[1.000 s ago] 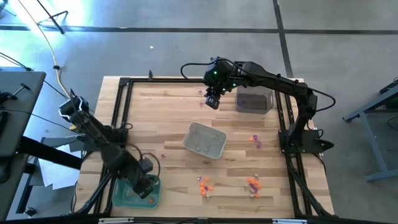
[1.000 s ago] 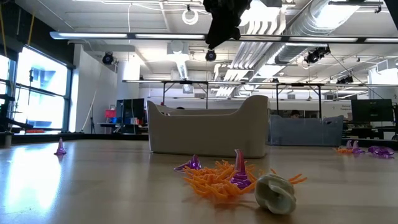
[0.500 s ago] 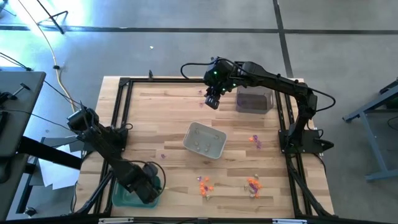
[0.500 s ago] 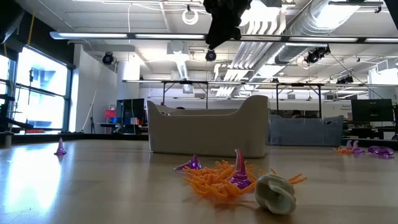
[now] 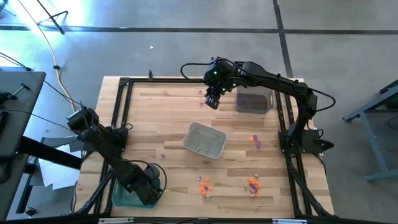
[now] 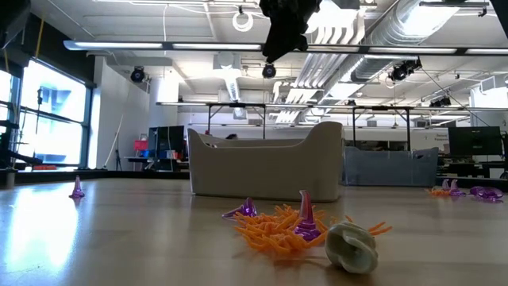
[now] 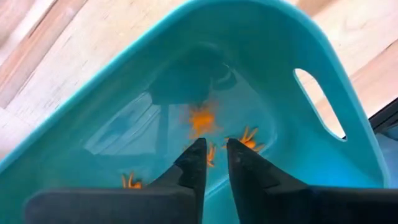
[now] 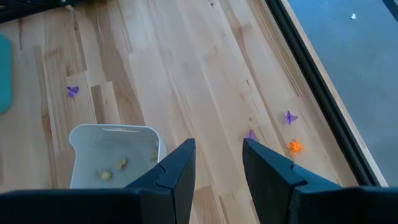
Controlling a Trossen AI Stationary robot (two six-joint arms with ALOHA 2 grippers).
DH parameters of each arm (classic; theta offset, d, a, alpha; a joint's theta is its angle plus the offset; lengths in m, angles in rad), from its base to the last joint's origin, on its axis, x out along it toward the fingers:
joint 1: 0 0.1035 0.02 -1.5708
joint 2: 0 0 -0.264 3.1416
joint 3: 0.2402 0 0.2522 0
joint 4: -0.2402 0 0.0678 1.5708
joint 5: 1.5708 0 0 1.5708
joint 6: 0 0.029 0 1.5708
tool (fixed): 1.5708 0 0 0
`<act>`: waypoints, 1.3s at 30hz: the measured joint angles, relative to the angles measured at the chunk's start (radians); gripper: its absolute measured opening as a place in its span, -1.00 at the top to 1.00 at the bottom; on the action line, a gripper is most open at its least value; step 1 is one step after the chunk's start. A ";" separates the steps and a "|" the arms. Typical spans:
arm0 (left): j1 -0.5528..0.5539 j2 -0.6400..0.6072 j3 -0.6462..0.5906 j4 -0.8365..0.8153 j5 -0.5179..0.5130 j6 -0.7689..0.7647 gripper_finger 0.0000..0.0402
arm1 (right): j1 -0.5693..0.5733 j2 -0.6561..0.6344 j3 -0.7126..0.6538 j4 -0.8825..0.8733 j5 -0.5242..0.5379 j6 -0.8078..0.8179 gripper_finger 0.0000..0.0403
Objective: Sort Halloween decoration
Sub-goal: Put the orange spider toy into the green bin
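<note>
My left wrist view shows orange trinkets (image 7: 202,119) inside the teal tray (image 7: 323,74) at the bench's near left corner (overhead hides them). Left gripper (image 7: 212,155) has just parted slightly, holding nothing. Right gripper (image 8: 217,163) hangs open near the far edge, unmoved. Trinket orientation unclear

Grey concrete floor (image 5: 186,50); exposed ceiling ducts (image 6: 413,32); bright window (image 6: 55,111); distant tables (image 6: 238,111).

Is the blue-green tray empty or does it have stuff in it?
Not empty. The teal tray has orange trinkets lying on its bottom.
</note>
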 joint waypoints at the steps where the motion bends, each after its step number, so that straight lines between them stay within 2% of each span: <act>1: 0.000 0.000 0.000 0.001 0.000 0.006 0.67 | 0.000 0.000 0.000 0.000 0.000 -0.001 0.36; 3: 0.004 0.000 0.000 0.009 0.029 0.012 0.59 | 0.000 0.000 0.000 0.000 0.000 -0.001 0.36; 6: 0.025 0.000 0.000 0.022 0.157 -0.002 0.50 | 0.000 0.000 0.000 0.000 0.000 -0.001 0.36; 8: 0.034 0.000 0.015 0.014 0.173 -0.003 0.48 | 0.000 0.000 0.000 0.000 0.000 -0.001 0.36; 14: 0.037 -0.025 0.143 -0.063 -0.046 0.054 0.52 | 0.000 0.000 0.000 -0.011 -0.002 0.000 0.36; 22: 0.051 -0.108 0.406 -0.537 -0.232 0.074 0.62 | 0.000 0.000 0.000 -0.039 -0.008 0.006 0.36; 27: 0.108 -0.168 0.540 -0.765 -0.471 0.131 0.65 | 0.000 0.000 0.000 -0.070 -0.008 0.003 0.36; 33: 0.234 -0.260 0.542 -0.749 -0.730 0.397 0.65 | -0.007 0.013 -0.030 -0.027 -0.008 -0.001 0.36; 39: 0.380 -0.325 0.541 -0.745 -0.862 0.662 0.65 | -0.065 0.058 -0.225 0.181 -0.008 0.008 0.36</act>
